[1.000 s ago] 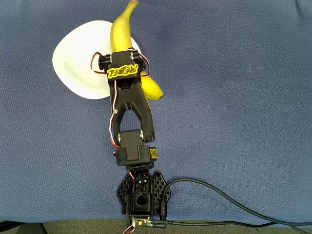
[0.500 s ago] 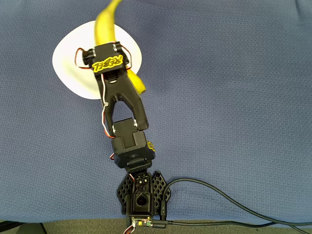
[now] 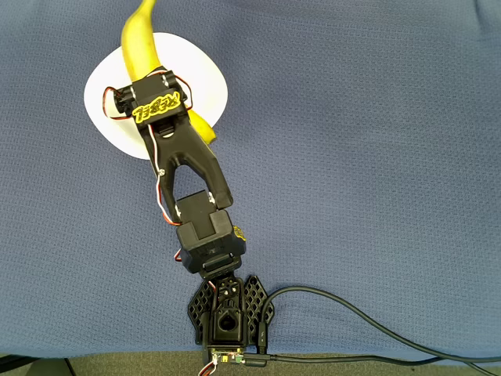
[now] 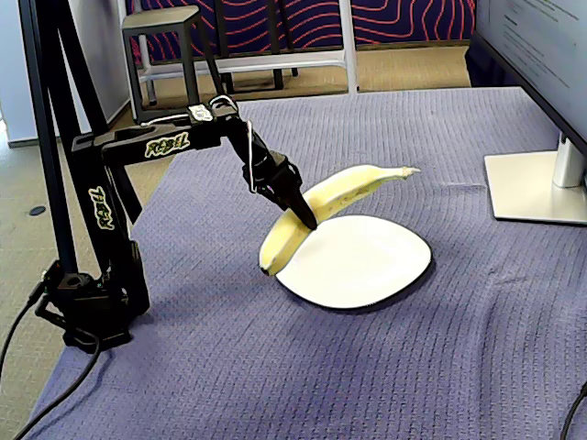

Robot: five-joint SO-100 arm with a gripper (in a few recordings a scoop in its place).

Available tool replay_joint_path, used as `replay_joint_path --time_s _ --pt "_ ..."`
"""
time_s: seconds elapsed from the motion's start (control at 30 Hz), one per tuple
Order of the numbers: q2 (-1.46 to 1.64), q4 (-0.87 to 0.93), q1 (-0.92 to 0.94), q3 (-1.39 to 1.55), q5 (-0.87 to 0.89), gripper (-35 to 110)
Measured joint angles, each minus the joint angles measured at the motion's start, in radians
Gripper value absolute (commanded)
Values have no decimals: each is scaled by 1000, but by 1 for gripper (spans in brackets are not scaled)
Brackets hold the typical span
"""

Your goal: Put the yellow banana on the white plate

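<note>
The black two-finger end effector (image 4: pixel 301 216) is clamped on the smooth, curved bright-yellow banana (image 4: pixel 335 197) near its middle, holding it tilted above the glossy white rounded-square plate (image 4: pixel 367 261). The banana's stem end juts beyond the end effector over the plate, and its blunt lower end hangs just off the rim on the arm's side. To finish well, I judge the arm should carry the fruit further over the plate's centre, lower it flat, then release gently, since the slick plate may let it slide. Beneath lies the blue textured cloth-covered surface (image 4: pixel 229 367).
</note>
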Motion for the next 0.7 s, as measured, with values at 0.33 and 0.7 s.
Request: replay_joint_path --time_s 0.33,0.7 --pt "-71 -2 -35 -21 17 0" --pt "-222 20 -35 -87 52 0"
